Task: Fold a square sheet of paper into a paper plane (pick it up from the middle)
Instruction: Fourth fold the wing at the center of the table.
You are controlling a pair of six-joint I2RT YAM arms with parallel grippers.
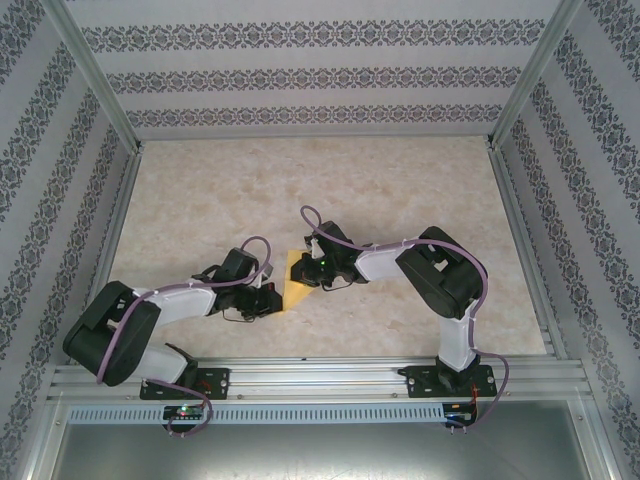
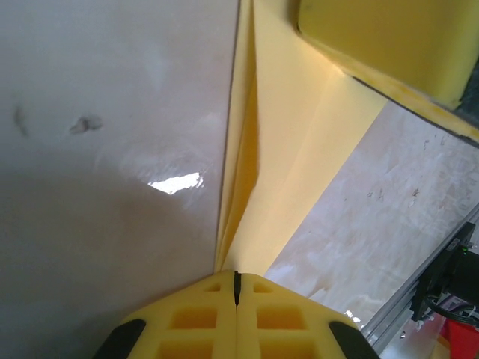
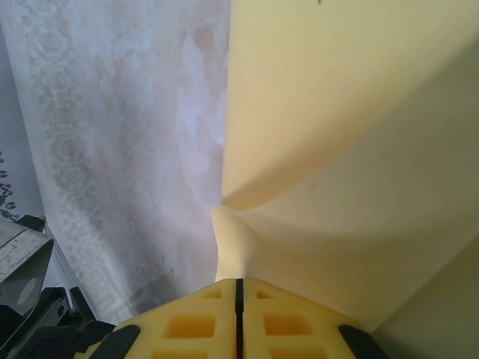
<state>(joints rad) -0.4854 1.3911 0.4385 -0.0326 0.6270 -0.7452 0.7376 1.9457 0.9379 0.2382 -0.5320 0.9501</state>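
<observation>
The square sheet of paper [image 1: 296,288] is yellow and folded into a narrow wedge, lying on the marble table [image 1: 320,180] between both arms. My left gripper [image 1: 277,298] is shut on its near end. In the left wrist view the paper [image 2: 299,149] runs up from the closed fingertips [image 2: 217,299] with a deep centre crease. My right gripper [image 1: 308,270] is shut on the far end. In the right wrist view the paper [image 3: 337,149] bulges out from the closed gripper [image 3: 239,283]. A fingertip [image 2: 389,45] of the right gripper shows at the top right of the left wrist view.
An aluminium rail [image 1: 320,378] carrying both arm bases runs along the near edge. Patterned walls [image 1: 300,70] and metal frame posts [image 1: 95,75] enclose the table on three sides. The same rail [image 2: 419,292] appears low right in the left wrist view.
</observation>
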